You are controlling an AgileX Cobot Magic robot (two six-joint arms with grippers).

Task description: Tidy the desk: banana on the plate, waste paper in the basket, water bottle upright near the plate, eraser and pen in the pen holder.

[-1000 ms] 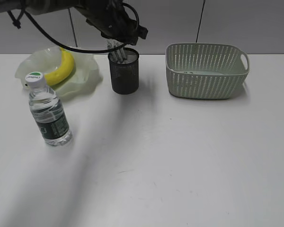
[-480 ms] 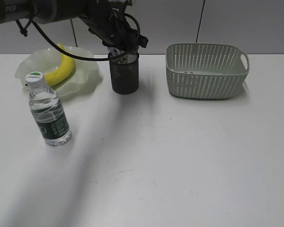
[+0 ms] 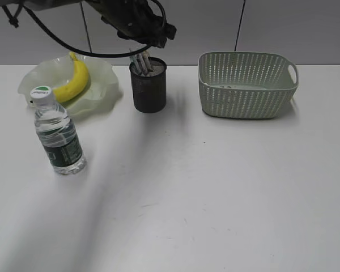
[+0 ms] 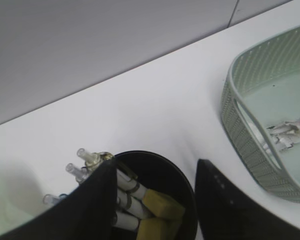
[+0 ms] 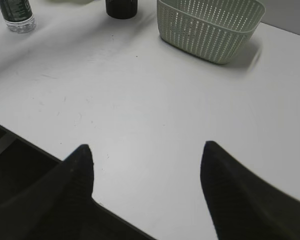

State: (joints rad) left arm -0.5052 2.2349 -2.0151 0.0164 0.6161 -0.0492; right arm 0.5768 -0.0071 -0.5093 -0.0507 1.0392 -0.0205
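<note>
The left end effector [image 4: 155, 200] hangs open and empty right above the one black pen holder [image 3: 148, 85], where at least three pens [image 4: 97, 167] lean up and away from it beside two yellowish eraser blocks [image 4: 162, 205], and it has risen clear of the cup since half a second ago. One banana [image 3: 73, 79] lies on the one plate [image 3: 105, 85] to its left, long axis running back-to-front, and one water bottle [image 3: 58, 136] stands upright nearer the front of the table [image 3: 215, 187]. To its right the waste paper [image 4: 287, 135] lies in the one basket [image 3: 246, 85]; the right end effector [image 5: 145, 165] is open over bare table, far from all of these.
</note>
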